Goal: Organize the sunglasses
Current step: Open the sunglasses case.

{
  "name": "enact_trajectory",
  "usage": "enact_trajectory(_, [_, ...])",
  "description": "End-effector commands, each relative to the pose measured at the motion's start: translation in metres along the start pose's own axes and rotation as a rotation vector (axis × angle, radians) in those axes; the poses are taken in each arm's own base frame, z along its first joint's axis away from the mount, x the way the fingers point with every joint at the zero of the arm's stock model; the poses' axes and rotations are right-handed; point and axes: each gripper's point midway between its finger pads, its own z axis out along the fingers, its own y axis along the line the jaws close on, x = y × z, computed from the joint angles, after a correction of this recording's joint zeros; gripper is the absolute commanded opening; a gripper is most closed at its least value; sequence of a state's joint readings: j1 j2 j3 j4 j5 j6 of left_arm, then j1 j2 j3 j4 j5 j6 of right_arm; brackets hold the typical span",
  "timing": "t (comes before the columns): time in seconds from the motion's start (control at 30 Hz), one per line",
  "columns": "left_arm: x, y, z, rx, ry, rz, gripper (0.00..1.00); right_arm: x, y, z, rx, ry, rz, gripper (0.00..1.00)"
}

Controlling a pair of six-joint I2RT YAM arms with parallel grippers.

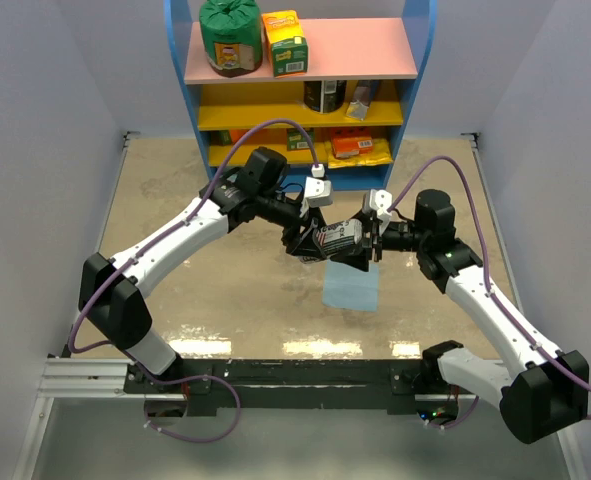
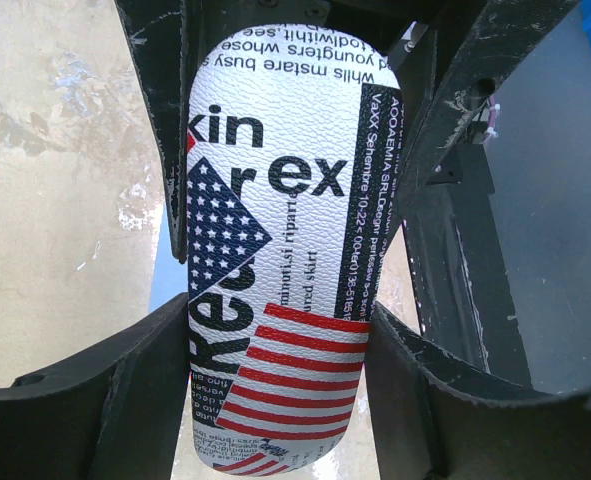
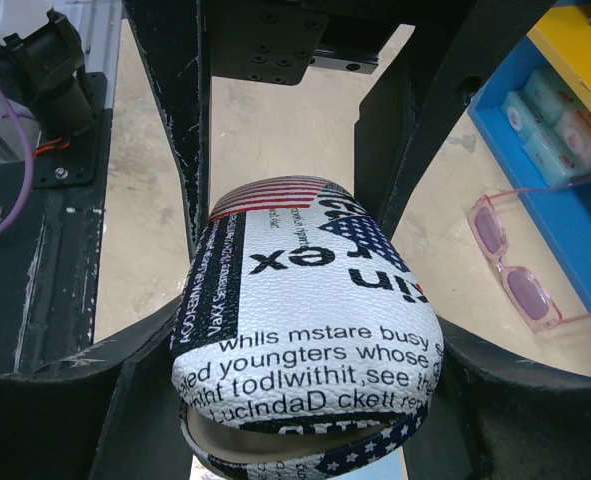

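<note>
A grey-white pouch with flag print and lettering hangs above the table between both grippers. My left gripper is shut on its closed, striped end. My right gripper is shut on the other end, where the pouch's mouth gapes slightly open. In the right wrist view the sunglasses, pink-tinted with a pink frame, lie unfolded on the table by the foot of the blue shelf, apart from both grippers. A light blue cloth lies flat on the table just under the pouch.
A shelf unit with blue sides, a pink top and yellow boards stands at the back. It carries a green package, a yellow-green carton and other goods. White walls bound the table left and right.
</note>
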State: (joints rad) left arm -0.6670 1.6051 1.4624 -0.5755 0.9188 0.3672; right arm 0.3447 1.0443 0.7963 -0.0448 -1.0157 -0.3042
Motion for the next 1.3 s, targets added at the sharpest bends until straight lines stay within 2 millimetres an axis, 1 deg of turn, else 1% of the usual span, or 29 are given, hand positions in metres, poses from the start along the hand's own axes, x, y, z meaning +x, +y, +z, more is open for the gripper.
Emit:
enact_trajectory(0.0, [-0.008,0.025,-0.010,-0.088,-0.038,-0.120,0.00,-0.019,0.008,0.000,-0.044,-0.057,-0.168,0.00])
enact_trajectory(0.37, [-0.008,0.034,-0.012,-0.101,-0.056,-0.165,0.00,-0.020,0.009,0.000,-0.053,-0.060,-0.177,0.00])
enact_trajectory(0.47, [-0.008,0.035,-0.013,-0.104,-0.063,-0.176,0.00,-0.016,0.011,-0.001,-0.060,-0.050,-0.162,0.00])
enact_trajectory(0.7, [-0.008,0.046,-0.019,-0.123,-0.089,-0.216,0.00,-0.015,0.012,-0.001,-0.069,-0.047,-0.167,0.00])
enact_trajectory(1.27, [-0.004,0.062,-0.029,-0.172,-0.122,-0.280,0.00,-0.014,0.017,-0.001,-0.092,-0.047,-0.174,0.00])
